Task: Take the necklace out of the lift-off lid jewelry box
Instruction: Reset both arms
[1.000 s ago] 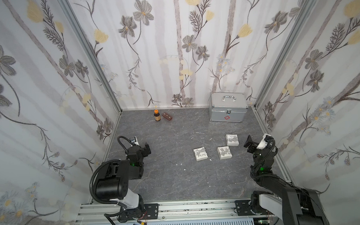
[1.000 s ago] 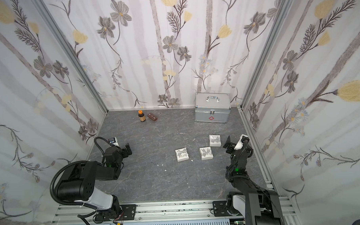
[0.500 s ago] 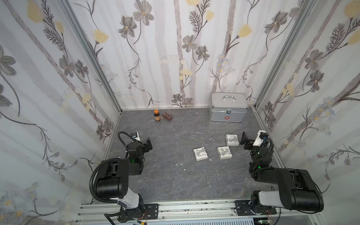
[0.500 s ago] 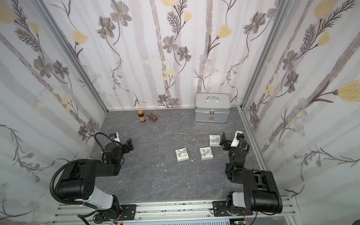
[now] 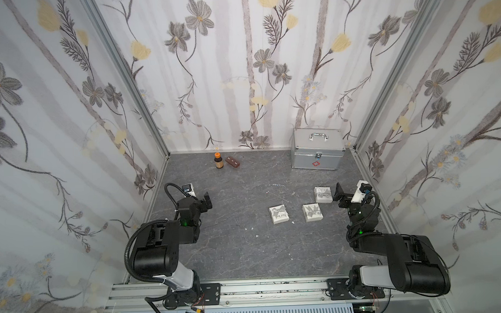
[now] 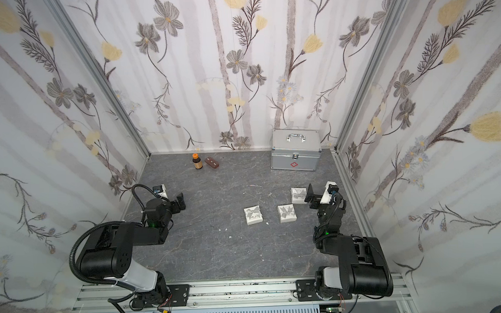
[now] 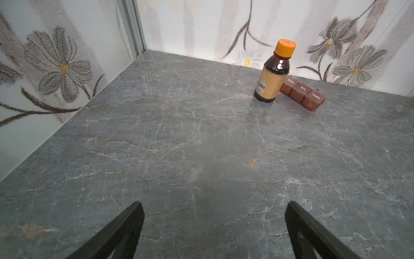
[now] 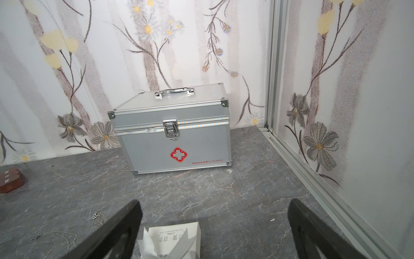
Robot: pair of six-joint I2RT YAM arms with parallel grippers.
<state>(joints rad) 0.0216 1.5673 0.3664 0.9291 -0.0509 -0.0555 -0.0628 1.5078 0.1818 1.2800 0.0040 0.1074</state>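
Cropped and faint things.
Right wrist view: the bottom edge crops a box (image 8: 177, 233), the left edge a pill case (image 8: 10, 179). In both top views the necklace (image 5: 274, 186) (image 6: 255, 186) is too faint to trace.

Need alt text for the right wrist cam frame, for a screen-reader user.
A small white ribboned box sits on the grey stone-look table just ahead of the open right gripper. A fine silvery necklace lies loose on the table beside the box, and a closed silver first-aid case with a red cross stands farther off against the floral wall.
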